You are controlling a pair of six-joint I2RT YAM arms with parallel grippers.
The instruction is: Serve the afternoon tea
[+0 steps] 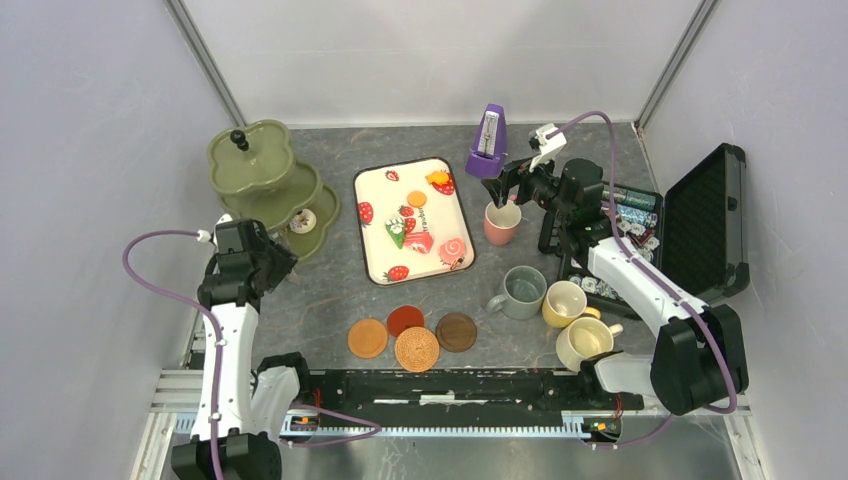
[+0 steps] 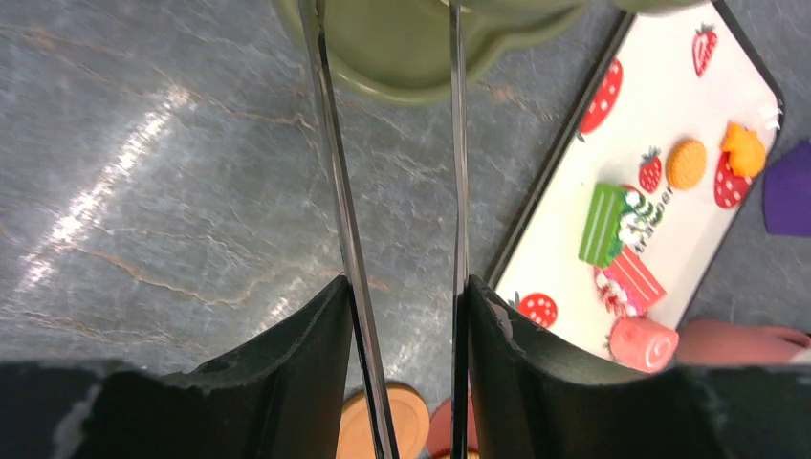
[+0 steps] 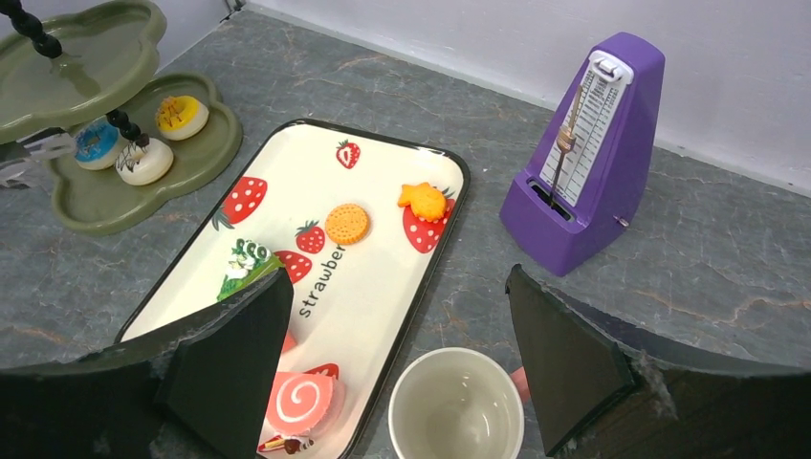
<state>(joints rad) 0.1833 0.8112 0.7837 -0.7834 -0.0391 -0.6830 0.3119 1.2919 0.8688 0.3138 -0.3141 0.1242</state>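
Observation:
My right gripper point(image 1: 510, 185) is open and hangs over the pink mug point(image 1: 502, 222). In the right wrist view the gripper point(image 3: 400, 277) has a finger on each side of the mug point(image 3: 457, 406), without touching it. My left gripper point(image 1: 262, 245) holds thin metal tongs point(image 2: 335, 172), whose blades point at the olive tiered stand point(image 1: 262, 165). Three pastries point(image 3: 145, 161) lie on the stand's lower tier. Several more pastries point(image 1: 397, 234) lie on the strawberry tray point(image 1: 375, 260). Grey-green point(image 1: 522, 290), yellow point(image 1: 565, 302) and cream point(image 1: 585, 342) mugs stand front right. Several coasters point(image 1: 417, 350) lie at the front.
A purple metronome point(image 1: 488, 143) stands right behind the pink mug, close to my right gripper. An open black case point(image 1: 700, 225) of small packets lies at the right edge. Grey walls close in the table on three sides.

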